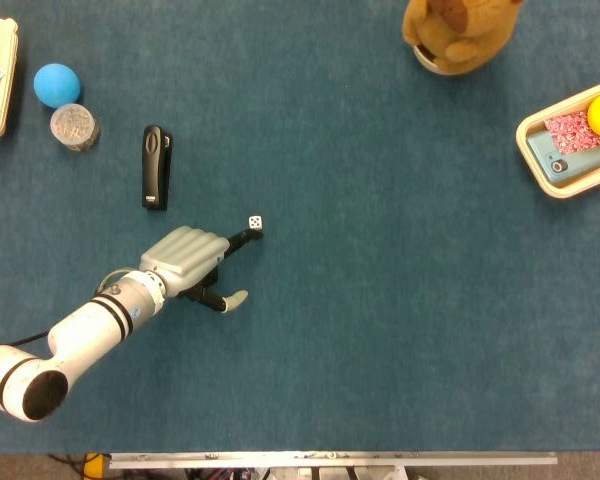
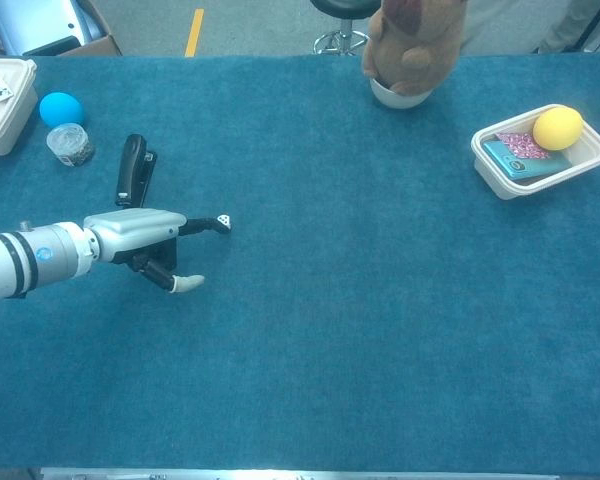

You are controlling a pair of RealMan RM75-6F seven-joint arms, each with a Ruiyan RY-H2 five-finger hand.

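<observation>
The left hand is seen spread apart, holding nothing; one fingertip lies just beside a small white dice, near a black stapler.

Left arm: white cylindrical links, black ring bands near the wrist, thin grey cable alongside. Left hand: ribbed silver-grey back, black fingers, pale thumb tip.

I see my left hand low over the blue cloth, one finger stretched toward 3 o'clock, its tip at a small white die; the black stapler lies at 12 o'clock of the hand; beyond it, a jar and blue ball.
</observation>
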